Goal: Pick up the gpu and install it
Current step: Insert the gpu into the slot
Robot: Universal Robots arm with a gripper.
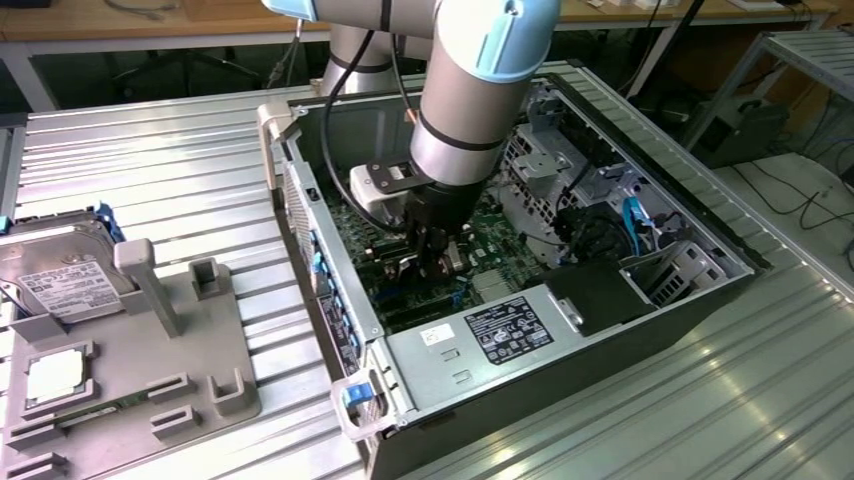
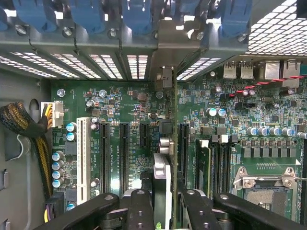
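In the wrist view the black jaws are clenched on the gpu (image 2: 165, 182), which stands on its thin edge between the two fingers (image 2: 139, 206). The card reaches from the fingers toward the back wall of the case, and its silver end bracket (image 2: 164, 79) lies against the slot openings there. Below the card is the green motherboard (image 2: 129, 115) with a row of black expansion slots (image 2: 123, 153) and one white slot (image 2: 83, 158); the card is over the board between two of the black slots. Whether it sits fully in a slot I cannot tell. Further away a row of blue slot clips (image 2: 136, 17) runs along the rear edge of the case.

In the exterior view the gripper (image 1: 430, 255) is down inside the open computer case (image 1: 561, 340), which lies on its side on the metal desk (image 1: 160, 160). At the exterior view's left, well apart from the case, a grey parts holder (image 1: 147, 380) carries a hard drive (image 1: 60, 270).
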